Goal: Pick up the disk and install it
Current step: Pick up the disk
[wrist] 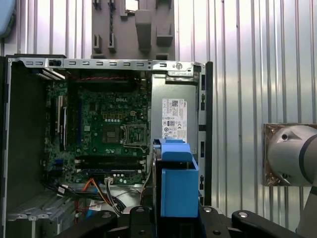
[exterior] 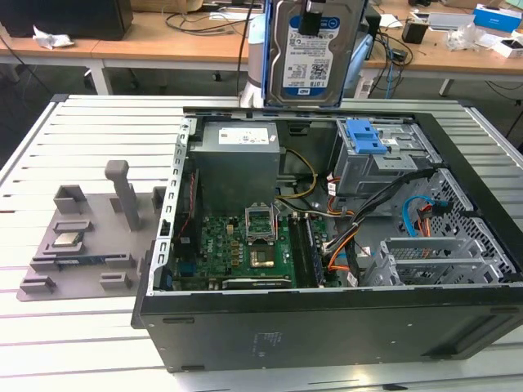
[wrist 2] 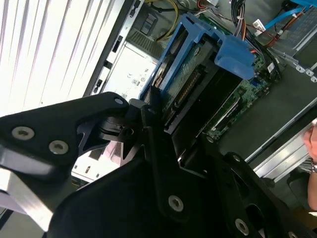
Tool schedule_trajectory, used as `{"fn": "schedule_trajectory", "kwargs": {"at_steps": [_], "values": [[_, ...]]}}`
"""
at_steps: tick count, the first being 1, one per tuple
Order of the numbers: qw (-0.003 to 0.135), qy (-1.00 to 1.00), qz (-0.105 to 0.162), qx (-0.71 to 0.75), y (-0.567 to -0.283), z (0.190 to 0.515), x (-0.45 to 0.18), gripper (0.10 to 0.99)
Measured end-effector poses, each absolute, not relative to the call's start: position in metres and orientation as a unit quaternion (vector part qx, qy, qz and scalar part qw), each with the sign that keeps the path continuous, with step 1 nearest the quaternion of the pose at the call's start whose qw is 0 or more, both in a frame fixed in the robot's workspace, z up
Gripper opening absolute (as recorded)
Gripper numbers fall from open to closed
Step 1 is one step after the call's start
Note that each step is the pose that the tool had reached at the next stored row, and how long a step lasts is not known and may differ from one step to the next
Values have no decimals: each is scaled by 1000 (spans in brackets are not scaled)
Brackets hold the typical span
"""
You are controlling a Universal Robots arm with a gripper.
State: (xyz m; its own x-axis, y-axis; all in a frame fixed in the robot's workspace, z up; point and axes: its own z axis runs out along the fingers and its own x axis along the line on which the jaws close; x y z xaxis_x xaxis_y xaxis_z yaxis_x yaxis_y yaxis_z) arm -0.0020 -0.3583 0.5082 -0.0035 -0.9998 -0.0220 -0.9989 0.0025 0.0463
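The disk (exterior: 315, 51), a silver hard drive with a white-and-blue label and a blue carrier frame, hangs upright in the air above the far side of the open computer case (exterior: 327, 322). My gripper (exterior: 310, 18) is shut on its upper edge. In the second wrist view my black fingers (wrist 2: 153, 116) clamp the disk (wrist 2: 190, 74) by its blue frame. The first wrist view looks down past the blue carrier (wrist: 176, 186) onto the motherboard (wrist: 106, 131). The grey drive cage with a blue latch (exterior: 365, 140) sits in the case, below the disk and toward the exterior view's right.
A grey fixture plate (exterior: 82, 237) lies on the slatted table at the exterior view's left, with a small silver processor chip (exterior: 65, 239) on it. Cables (exterior: 343, 245) run through the case. A person's hand (wrist 2: 312, 144) shows beside the case. Desks with clutter stand behind.
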Motion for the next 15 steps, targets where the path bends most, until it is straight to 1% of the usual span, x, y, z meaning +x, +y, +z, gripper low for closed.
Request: {"fn": "schedule_trajectory", "kwargs": {"at_steps": [7,15], "values": [[9,-708,-24,706,-376,507,-2,357],[8,-708,-24,706,-390,505,-2,357]]}}
